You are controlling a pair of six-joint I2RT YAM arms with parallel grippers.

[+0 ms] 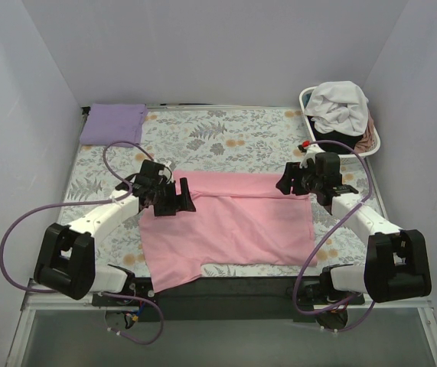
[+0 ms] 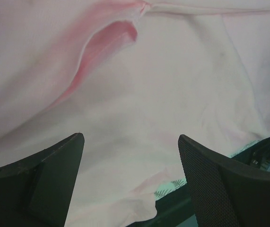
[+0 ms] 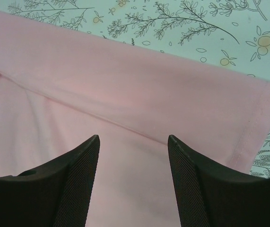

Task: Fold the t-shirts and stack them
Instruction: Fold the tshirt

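Observation:
A light pink t-shirt (image 1: 233, 225) lies spread on the table, its far strip folded down along a straight crease (image 3: 125, 127). My left gripper (image 1: 178, 199) hovers over the shirt's far left corner, open, with nothing between its fingers (image 2: 130, 137). Over the far right corner, my right gripper (image 1: 287, 183) is also open and empty above the fold (image 3: 133, 138). The near left sleeve lies over the table edge (image 2: 139, 208). A folded lavender t-shirt (image 1: 113, 122) rests at the far left corner. A white t-shirt (image 1: 340, 103) sits heaped over darker ones in the basket.
The white laundry basket (image 1: 308, 98) stands at the far right corner. The floral table cover (image 1: 226, 138) shows behind and beside the pink shirt. Purple cables (image 1: 19, 229) loop by both arm bases. White walls close in on three sides.

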